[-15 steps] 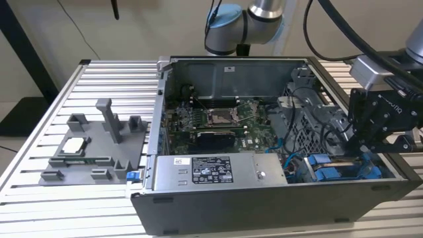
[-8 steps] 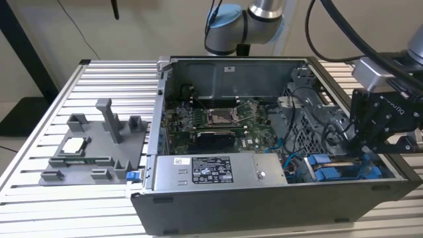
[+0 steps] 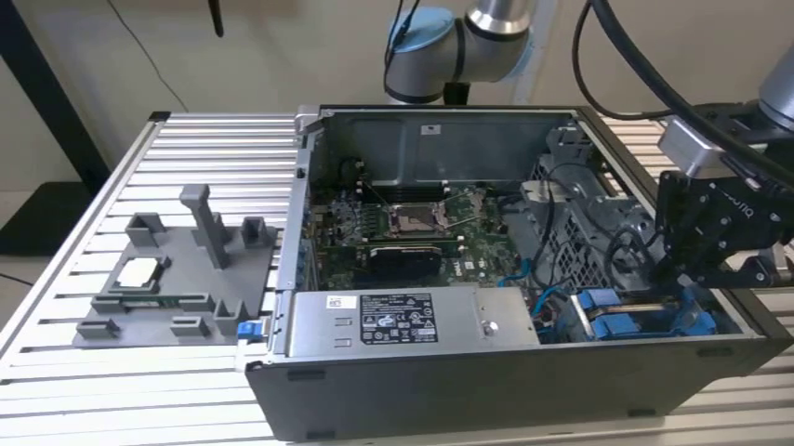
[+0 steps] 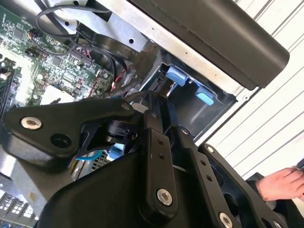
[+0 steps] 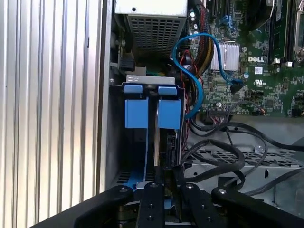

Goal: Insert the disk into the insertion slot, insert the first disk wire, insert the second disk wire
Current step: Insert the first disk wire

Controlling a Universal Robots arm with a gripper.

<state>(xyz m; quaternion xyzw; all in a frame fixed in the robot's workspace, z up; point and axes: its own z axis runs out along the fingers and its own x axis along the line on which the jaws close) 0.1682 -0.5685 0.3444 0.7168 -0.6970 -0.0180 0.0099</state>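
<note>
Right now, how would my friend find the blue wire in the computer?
Look inside the open computer case, between the green motherboard and the blue drive tabs. The blue wire loops there in a big curve; its neighbours are mostly black or red.

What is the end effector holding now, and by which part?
It is holding something thin, but by which part cannot be told. The end effector reaches into the insertion slot, close to the blue tabs there.

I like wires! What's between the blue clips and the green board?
A looping blue cable and red wires lie between the blue clips and green board, in the first wrist view.
</note>
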